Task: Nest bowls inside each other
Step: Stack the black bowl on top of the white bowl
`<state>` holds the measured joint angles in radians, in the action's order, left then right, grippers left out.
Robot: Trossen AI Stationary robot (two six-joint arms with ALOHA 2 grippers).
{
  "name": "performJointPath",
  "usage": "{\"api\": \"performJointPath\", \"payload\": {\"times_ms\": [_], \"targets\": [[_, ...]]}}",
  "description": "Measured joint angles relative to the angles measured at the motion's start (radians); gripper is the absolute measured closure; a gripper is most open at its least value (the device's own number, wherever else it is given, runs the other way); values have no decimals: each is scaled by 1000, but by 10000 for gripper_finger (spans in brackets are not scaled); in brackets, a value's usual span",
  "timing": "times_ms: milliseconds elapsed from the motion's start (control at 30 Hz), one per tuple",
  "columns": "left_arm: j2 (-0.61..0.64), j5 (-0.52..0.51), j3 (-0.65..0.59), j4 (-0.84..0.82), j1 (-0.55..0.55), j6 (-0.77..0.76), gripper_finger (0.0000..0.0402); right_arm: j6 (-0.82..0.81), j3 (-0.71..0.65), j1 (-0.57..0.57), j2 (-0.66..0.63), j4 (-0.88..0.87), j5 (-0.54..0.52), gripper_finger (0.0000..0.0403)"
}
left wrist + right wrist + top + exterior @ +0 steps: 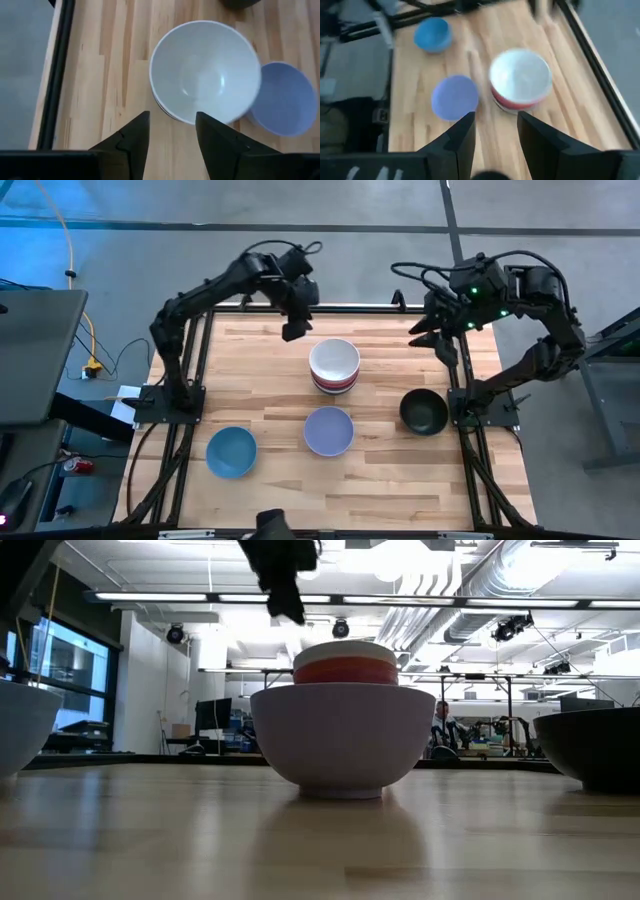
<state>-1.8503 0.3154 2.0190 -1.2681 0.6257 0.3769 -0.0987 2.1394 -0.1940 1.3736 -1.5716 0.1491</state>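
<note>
**Bowls Half Stacked, Three Left Loose**

Across the wooden tabletop (260, 370), four groups of bowls are laid out. Largest is the stack (334, 367) near the middle toward the far edge: a white bowl (205, 70) is seated on top, with a red rim showing beneath it; how many bowls are nested there cannot be counted. Just in front of the stack a lavender bowl (328, 430) sits alone, a black bowl (424, 412) stands well apart near the right arm's base, and a blue bowl (231, 451) rests near the front left.

Above the stack's far side the left claw (295, 328) is held off the tabletop, its fingers spread and holding nothing. The right claw (432, 330) is raised over the far right edge, likewise spread and empty.

The bowls are judged to be light, stiff and smooth, so a pinch on the curved outer wall would likely slip. A hold is better taken across the rim, one finger inside and one outside, with modest squeeze. Being of equal size, each must be lowered level and centred over the stack, or it may be left cocked on the rim.
</note>
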Motion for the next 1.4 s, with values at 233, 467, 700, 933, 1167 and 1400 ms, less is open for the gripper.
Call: {"api": "performJointPath", "payload": {"times_ms": [233, 467, 700, 933, 1167, 1400], "targets": [[103, -3, 0, -40, 11, 2, 252, -196, -288, 0, -113, 1, -44, 265], [162, 0, 0, -83, 11, 2, 252, -300, -666, 0, -266, 0, -5, 265], [179, 0, 0, -106, -7, 2, 252, -359, -955, 0, -418, 0, 16, 270], [180, 0, 0, -105, -19, 2, 252, -376, -1170, 0, -529, -1, -134, 272], [180, 0, 0, -92, -19, -4, 252, -394, -1286, 0, -544, 73, -221, 272], [180, 0, 0, -87, -19, -7, 252, -393, -1385, 0, -540, 249, -219, 272]]}}
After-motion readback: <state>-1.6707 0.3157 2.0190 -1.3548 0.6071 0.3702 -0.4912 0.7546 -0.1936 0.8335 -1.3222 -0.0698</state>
